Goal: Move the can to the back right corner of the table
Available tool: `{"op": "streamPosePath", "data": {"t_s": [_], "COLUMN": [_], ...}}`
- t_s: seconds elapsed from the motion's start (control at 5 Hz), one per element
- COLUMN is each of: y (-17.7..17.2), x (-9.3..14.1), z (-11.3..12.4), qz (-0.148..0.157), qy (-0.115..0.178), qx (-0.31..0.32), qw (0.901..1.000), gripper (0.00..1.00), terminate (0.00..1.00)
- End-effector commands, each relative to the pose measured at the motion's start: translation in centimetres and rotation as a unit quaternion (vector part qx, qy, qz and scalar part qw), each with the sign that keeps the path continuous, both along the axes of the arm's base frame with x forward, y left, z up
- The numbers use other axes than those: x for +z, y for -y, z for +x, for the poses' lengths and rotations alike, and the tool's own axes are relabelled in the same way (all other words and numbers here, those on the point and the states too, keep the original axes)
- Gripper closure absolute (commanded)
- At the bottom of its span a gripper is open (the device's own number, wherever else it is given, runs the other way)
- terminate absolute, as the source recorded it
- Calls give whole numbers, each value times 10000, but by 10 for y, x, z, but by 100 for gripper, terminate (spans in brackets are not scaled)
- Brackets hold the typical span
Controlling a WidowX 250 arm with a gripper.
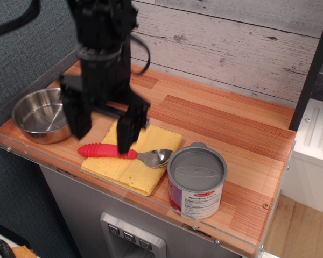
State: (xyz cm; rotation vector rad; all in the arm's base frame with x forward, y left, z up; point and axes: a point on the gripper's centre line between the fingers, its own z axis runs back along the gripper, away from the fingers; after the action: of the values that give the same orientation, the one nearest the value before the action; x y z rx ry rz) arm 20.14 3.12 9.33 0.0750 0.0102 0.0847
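Hanging over the striped wooden table (226, 121), the gripper (101, 129) has its fingers spread apart and empty; the can (196, 183) stands well to its right, near the front acrylic rim, before a plank wall (231, 37).

Whitewashed plank wall (231, 48) behind; grey textured wall (21, 54) left; wood floor (299, 231).

The arm (103, 32) is matte black and blocky, with a black cable looping beside it; its hand (101, 131) has two thick, tapered black fingers (127, 129).
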Motion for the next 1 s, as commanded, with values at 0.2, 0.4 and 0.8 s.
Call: {"op": "streamPosePath", "data": {"t_s": [0.2, 0.4, 0.8], "y": [56, 74, 89], "x": [-17, -27, -41], "z": [-38, -27, -6], "qz": [-194, -144, 31], "qy": [-140, -199, -236], "qx": [-1280, -1462, -1243], "qw": [9915, 9889, 9920], "gripper": [0, 0, 0], "terminate": [0, 0, 0]}}
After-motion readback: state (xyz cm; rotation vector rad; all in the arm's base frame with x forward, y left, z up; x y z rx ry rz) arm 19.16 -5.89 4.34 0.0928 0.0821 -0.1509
